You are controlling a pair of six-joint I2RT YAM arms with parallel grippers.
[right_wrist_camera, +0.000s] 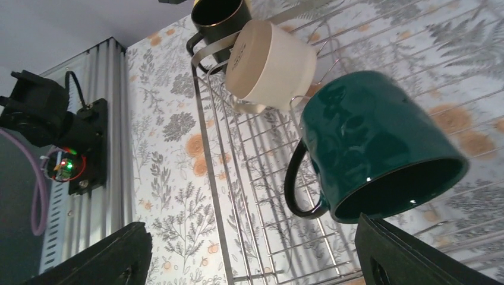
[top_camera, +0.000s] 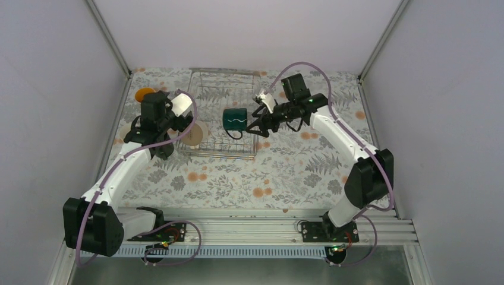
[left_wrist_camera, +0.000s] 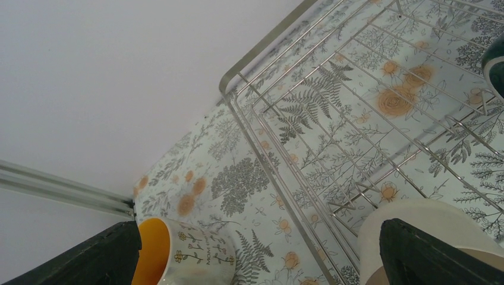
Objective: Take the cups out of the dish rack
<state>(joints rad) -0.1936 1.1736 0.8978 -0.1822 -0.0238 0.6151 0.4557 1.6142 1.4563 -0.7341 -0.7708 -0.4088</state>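
Ahead of the right gripper's (right_wrist_camera: pixel 251 224) spread fingers, the green mug (right_wrist_camera: pixel 374 142) is lying sideways: rigid, glossy, probably slippery and breakable; pinching its rim wall is looking safest.

Bright, even light; soft shadows.

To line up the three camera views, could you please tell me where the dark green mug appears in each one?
Top external: the dark green mug lies on its side in the dish rack, just above centre.
Left wrist: only its edge shows, at the upper right border.
Right wrist: it fills the centre right.
Shared landmark: the cream mug, seen in all three.
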